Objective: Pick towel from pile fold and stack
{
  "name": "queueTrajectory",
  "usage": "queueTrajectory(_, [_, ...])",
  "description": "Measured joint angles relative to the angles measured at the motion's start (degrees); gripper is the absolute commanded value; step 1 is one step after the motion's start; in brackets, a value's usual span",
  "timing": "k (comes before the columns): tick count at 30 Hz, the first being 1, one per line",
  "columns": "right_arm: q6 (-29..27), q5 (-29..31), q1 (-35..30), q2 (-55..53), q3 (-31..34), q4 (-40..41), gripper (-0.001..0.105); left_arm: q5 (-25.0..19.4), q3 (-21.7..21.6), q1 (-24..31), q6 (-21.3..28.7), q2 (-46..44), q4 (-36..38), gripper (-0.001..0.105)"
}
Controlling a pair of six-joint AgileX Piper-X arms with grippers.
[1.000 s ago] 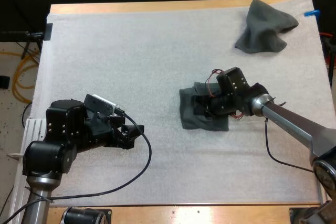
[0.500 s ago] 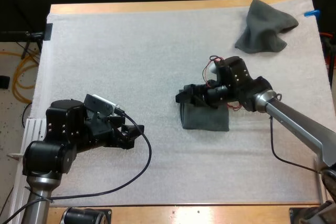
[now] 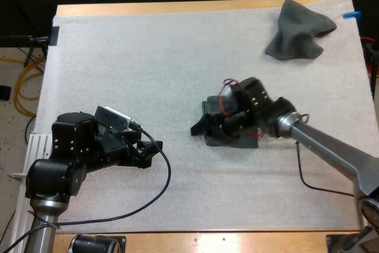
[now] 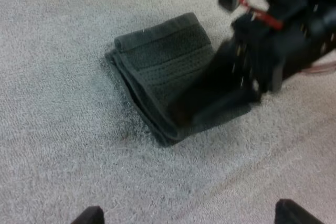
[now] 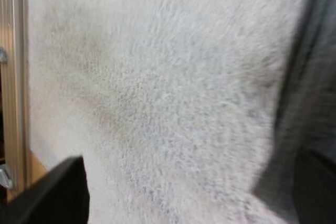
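Towels first: a folded towel (image 3: pixel 244 141) lies flat near the middle of the white mat (image 3: pixel 148 57), a little toward its right edge, and a crumpled towel (image 3: pixel 299 31) sits heaped up in the far right corner, well apart from it. Right gripper (image 3: pixel 204 131) is low over the folded towel, reaching across it with its tips at the towel's left edge. Its two black fingers (image 5: pixel 55 192) stand apart in the right wrist view. Bare mat lies between them and dark cloth (image 5: pixel 310 87) runs beside one finger, so that hand is released and grasping nothing. From the left wrist view the folded towel (image 4: pixel 163 72) shows its layered edge, and the right gripper (image 4: pixel 231 82) lies across its right side. Left gripper (image 3: pixel 149 150) hangs over the mat toward the near left corner, well clear of both towels, with its own fingertips (image 4: pixel 88 216) spread wide over empty mat: released too.
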Motion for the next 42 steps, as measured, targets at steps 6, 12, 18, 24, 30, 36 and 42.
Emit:
queueTrajectory(6, [0.00, 0.00, 2.52, 4.33, 0.00, -0.10, 0.077, 0.00, 0.00, 0.00, 0.00, 0.00, -0.05, 0.063])
queueTrajectory(12, [-0.88, -0.13, 2.51, 2.94, 0.00, -0.10, 0.077, 0.00, 0.00, 0.00, 0.00, 0.00, -0.05, 0.063])
queueTrajectory(18, [-5.04, 5.84, 2.51, -7.04, 0.00, 2.67, 0.077, 0.00, 0.00, 0.00, 0.41, 0.00, -1.17, 0.063])
queueTrajectory(24, [-9.43, 15.20, 2.51, -17.85, 0.00, 9.47, 0.077, 0.00, 0.00, 0.00, 0.49, 0.00, -2.80, 0.063])
queueTrajectory(30, [-10.47, 20.96, 2.51, -28.09, 0.00, 18.33, 0.077, 0.00, 0.00, 0.00, 0.47, 0.00, -2.90, 0.063])
queueTrajectory(36, [-10.47, 28.37, 2.51, -37.14, 0.00, 28.09, 0.077, 0.00, 0.00, 0.00, 0.56, 0.00, -2.90, 0.063])
queueTrajectory(42, [-10.47, 31.29, 2.51, -39.10, 0.00, 30.89, 0.077, 0.00, 0.51, 0.00, 0.79, 4.37, -6.93, 0.063])
